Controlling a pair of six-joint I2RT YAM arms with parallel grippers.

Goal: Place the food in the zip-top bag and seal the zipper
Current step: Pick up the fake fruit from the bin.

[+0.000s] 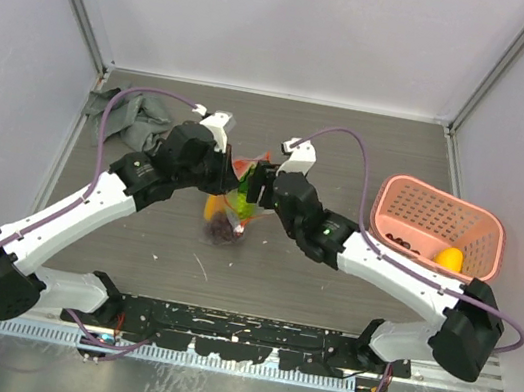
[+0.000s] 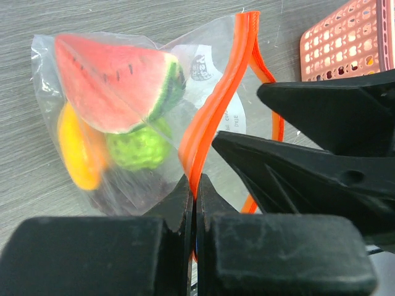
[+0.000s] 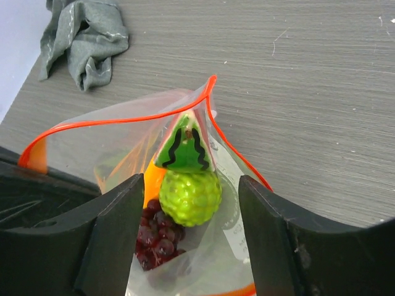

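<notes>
Now, left gripper (image 2: 195, 188): pressed together on the zipper (image 2: 216, 105), pinching the red-orange strip at its near end.
Right gripper (image 3: 189, 185): spread wide, both fingers at the bag's open mouth, inside its rim, gripping nothing.
Zip-top bag (image 2: 46, 61): on the table (image 3: 308, 92) between the 2 grippers, mouth gaping in the right wrist view.
Contents: watermelon slice (image 2: 111, 80), green fruit (image 2: 137, 148), orange-yellow piece (image 2: 77, 151) and grapes (image 3: 155, 237), all inside.
Step, our reading: opening the bag's mouth.
Doing it well: we would keep the left pinch firm as the anchor, and spread the right fingers gently inside the rim to widen the mouth. The watermelon tip sits near the mouth, so we would keep it below the track.
Farther off: grey cloth (image 3: 83, 40) at the far left; pink basket (image 1: 439, 202) at the right, holding a stray orange fruit (image 1: 449, 258) and dark bits too small to name.
Hidden: no slider seen; we cannot tell whether the left pinch holds 1 lip or both; the bag's lower end is cut off behind the fingers.
</notes>
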